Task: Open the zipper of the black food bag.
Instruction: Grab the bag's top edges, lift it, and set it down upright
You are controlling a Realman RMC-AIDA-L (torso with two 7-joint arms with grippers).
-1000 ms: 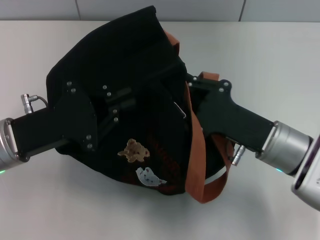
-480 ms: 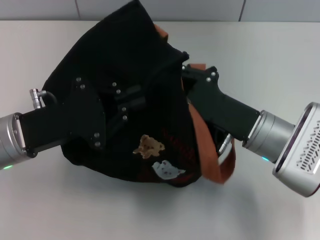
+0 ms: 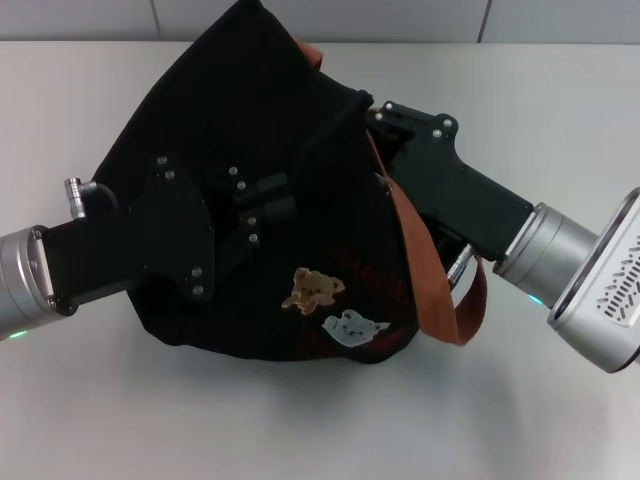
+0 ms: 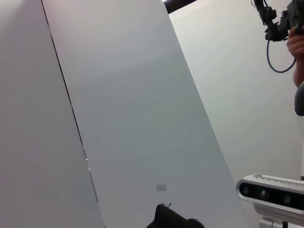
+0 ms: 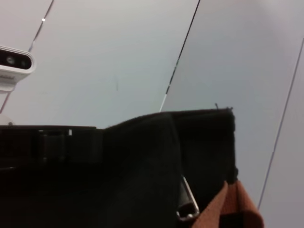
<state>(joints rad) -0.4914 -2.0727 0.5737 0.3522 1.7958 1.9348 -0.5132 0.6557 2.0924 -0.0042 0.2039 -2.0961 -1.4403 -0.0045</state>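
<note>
boxy black fabric food bag [image 3: 250,130] with orange-brown strap [image 3: 430,280] lies on white table [image 3: 560,110], gripped by left gripper [image 3: 255,205], with right gripper [image 3: 375,120] at its edge; finger state: left closed on the bag, right cannot tell; silver metal pull tab [image 5: 188,202] beside the strap

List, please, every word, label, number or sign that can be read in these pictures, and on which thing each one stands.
None can be read.
The black food bag shows picture patches, a tan bear and a pale animal, and dim red lettering.
The red patch below the orange-brown strap has marks too blurred to read.
The left gripper and right gripper show no labels.
</note>
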